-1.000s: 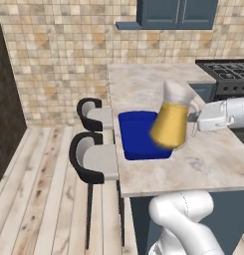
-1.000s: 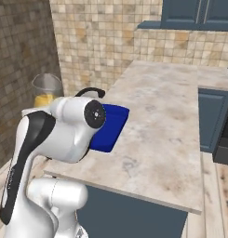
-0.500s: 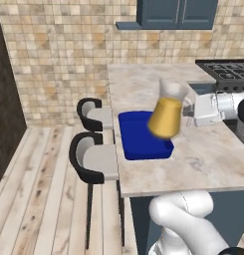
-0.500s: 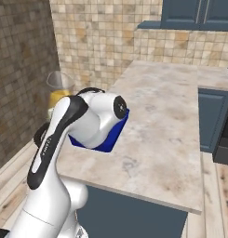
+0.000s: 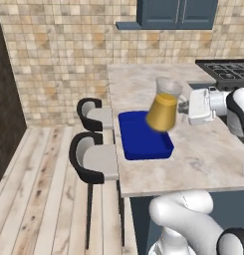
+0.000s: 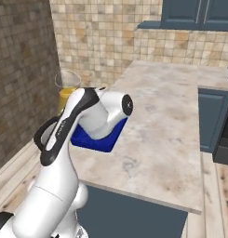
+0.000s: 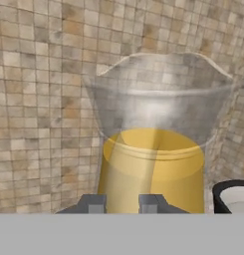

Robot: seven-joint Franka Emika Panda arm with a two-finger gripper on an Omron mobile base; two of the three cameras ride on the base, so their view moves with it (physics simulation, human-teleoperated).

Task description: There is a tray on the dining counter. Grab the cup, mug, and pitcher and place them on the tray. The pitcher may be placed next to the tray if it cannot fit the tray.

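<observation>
Since 1 second ago the pitcher (image 5: 164, 105) has travelled leftward in the left base view, from over the tray's right edge to a spot above the tray's far right part, and the arm has swung with it. The gripper (image 5: 183, 105) reaches in from the right of that view and pinches the pitcher at its side, holding it in the air, slightly tilted, with its orange-yellow lower part hanging above the tray (image 5: 141, 144).

The tray lies flat on the dining counter (image 5: 208, 154), close to the counter's left edge, just beside the 2 bar stools (image 5: 93, 159) that stand along that side.

From the right base view the white arm covers much of the tray (image 6: 94, 142); the pitcher's clear neck and yellow body (image 6: 68, 88) rise behind the arm's upper link, against the tiled wall (image 6: 92, 37).

In the hand view the pitcher (image 7: 153, 164) stands straight in front of the camera, its flared glass neck above and the orange-yellow part below, with the 2 dark fingertips (image 7: 92, 203) set against its handle. A dark stool back with a pale seat (image 7: 233, 194) shows at the lower right of that view.
</observation>
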